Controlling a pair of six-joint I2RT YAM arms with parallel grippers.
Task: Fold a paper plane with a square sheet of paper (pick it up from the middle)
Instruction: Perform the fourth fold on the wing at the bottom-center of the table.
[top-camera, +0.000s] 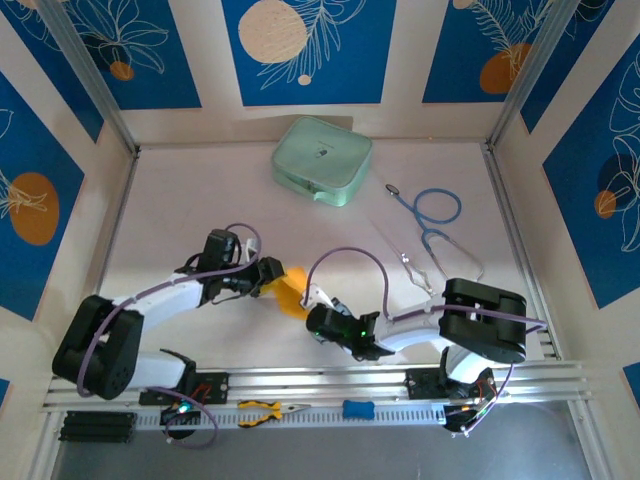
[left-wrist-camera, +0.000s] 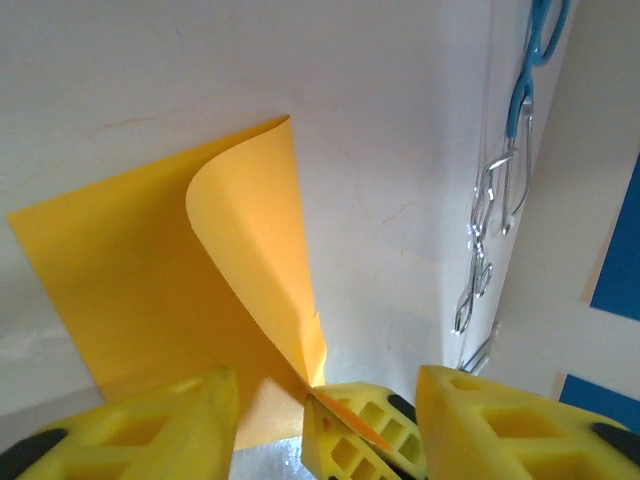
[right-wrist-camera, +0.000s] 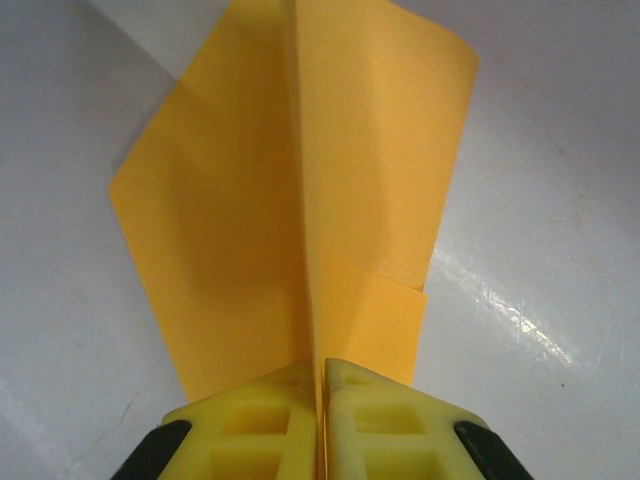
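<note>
View from above: thin orange-yellow paper square (top-camera: 290, 290) is seen mid-counter (top-camera: 200, 200), between left end effector (top-camera: 268, 275) and right end effector (top-camera: 318, 305).
Left wrist: left end effector (left-wrist-camera: 325, 385) is spread apart; the unheld curled flap could spring open.
Right wrist: right end effector (right-wrist-camera: 320, 375) is clamped on the crease; tearing is risked if tugged.

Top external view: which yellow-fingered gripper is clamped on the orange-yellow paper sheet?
The right gripper: its fingers are pressed shut on a raised fold of the orange-yellow paper sheet. The left gripper has its fingers apart, gripping nothing.
</note>
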